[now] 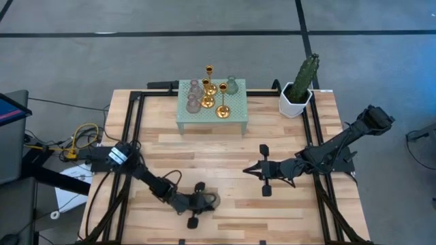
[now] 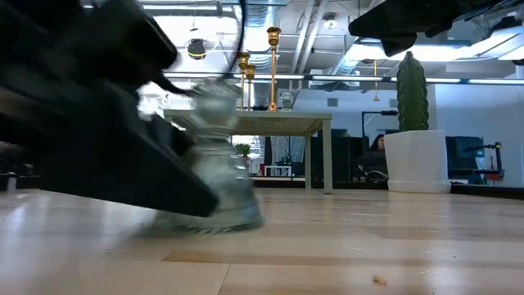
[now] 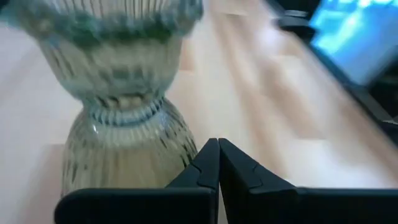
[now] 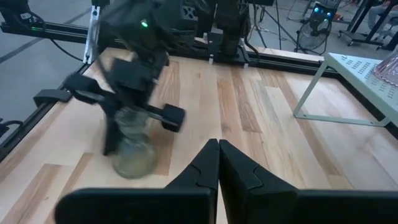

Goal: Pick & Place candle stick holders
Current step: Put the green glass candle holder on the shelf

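Your left gripper [image 1: 204, 201] moves low over the worktop [image 1: 225, 218], at about 7 o'clock from the middle. Its fingers [image 3: 214, 168] are pressed together and hold nothing. A ribbed, see-through green candle holder [image 4: 130, 149] stands on the wood right by it, and they touch. The other candle stick holders [image 1: 211, 92] stand on the mint green stand [image 1: 212, 112] at 12 o'clock. I count about 6 there: gold ones, pink ones and 1 green one.

It looks like the left gripper is pushing this 1 holder over the worktop toward the middle. Next, you likely need to keep the left gripper low and push the holder on, toward the right gripper. Then open the right gripper to take this same holder.

Your right gripper [image 1: 263, 169] waits near the middle, a bit toward 4 o'clock. Its fingers [image 4: 217, 165] are pressed together too, with nothing in them.

The high view hides the holder under the left arm. The low view and both wrist views show it standing upright. Only the high view shows the whole stand from above, with the cactus [image 1: 304, 76] at 1 o'clock.
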Available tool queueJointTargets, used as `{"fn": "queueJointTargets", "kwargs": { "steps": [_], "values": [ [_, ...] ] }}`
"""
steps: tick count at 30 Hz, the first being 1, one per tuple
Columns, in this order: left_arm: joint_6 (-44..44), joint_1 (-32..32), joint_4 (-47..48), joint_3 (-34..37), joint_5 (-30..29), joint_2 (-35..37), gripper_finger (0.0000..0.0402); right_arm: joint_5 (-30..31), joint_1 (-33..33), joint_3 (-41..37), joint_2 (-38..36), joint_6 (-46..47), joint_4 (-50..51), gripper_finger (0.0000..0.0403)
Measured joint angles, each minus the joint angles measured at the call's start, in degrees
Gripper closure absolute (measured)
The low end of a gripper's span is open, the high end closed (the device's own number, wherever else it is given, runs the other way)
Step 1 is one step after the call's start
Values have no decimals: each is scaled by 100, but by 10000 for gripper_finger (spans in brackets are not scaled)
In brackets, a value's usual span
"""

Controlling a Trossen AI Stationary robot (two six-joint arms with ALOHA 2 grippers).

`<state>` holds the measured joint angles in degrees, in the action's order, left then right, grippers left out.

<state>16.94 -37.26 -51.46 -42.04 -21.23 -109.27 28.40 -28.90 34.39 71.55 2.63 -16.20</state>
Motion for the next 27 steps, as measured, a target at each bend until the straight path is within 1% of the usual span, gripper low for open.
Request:
{"fn": "queueJointTargets", "kwargs": {
  "steps": [4,14,18,21,24,27],
  "values": [
    [-53,439,76,2,-27,0,400,0,-3,0,0,63,35,403],
    [-765,1382,87,2,-4,0,400,15,-1,0,0,195,250,403],
    [-854,1710,44,5,405,0,400,15,-1,0,0,190,250,403],
    [-893,1763,-130,5,560,0,400,51,-1,0,0,193,278,403],
    [-1206,1624,-192,9,578,165,400,490,-42,0,0,348,573,403],
    [-1467,1398,-49,93,523,575,400,874,-93,-5,0,774,1099,403]
  ]
}}
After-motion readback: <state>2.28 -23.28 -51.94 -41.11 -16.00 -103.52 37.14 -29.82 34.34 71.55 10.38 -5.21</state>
